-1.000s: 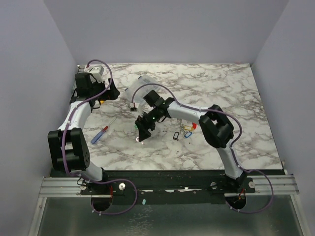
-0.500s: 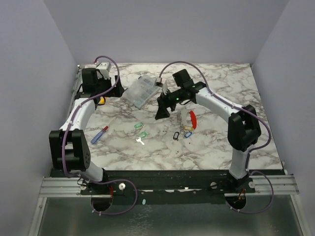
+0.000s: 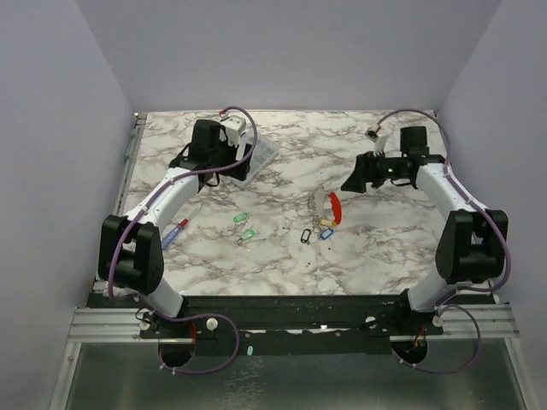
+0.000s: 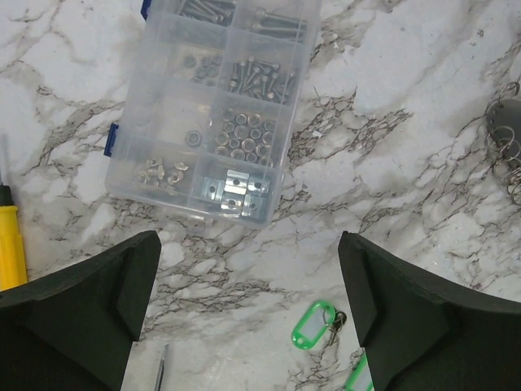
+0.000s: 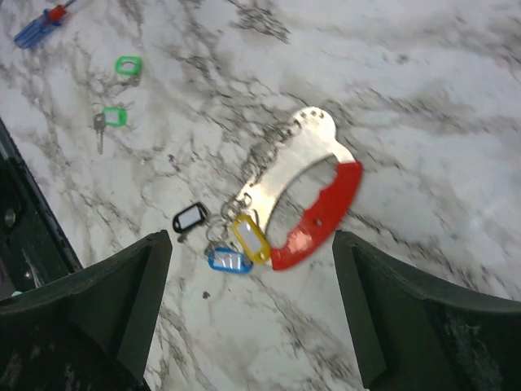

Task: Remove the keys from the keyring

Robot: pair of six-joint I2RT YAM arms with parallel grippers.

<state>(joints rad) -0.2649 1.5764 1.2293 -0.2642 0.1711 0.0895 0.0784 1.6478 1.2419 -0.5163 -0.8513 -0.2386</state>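
The keyring, a silvery loop plate on a curved red fob (image 3: 335,207), lies mid-table and shows in the right wrist view (image 5: 321,216). Yellow (image 5: 250,238) and blue (image 5: 227,259) tagged keys hang on it; a black-tagged key (image 5: 190,217) lies beside them. Two green-tagged keys (image 3: 244,225) lie loose to its left; both show in the left wrist view (image 4: 313,324), one only partly. My left gripper (image 3: 224,171) is open and empty above the table between the box and the green keys. My right gripper (image 3: 352,181) is open and empty, above and right of the fob.
A clear plastic box (image 3: 256,154) of screws and nuts sits at the back left, also in the left wrist view (image 4: 220,98). A yellow-handled screwdriver (image 4: 10,244) and a red-and-blue one (image 3: 175,232) lie at the left.
My right arm has swung from the table's left-middle up and over to the right rear. My left arm has moved right, over the box. Two green keys now lie uncovered.
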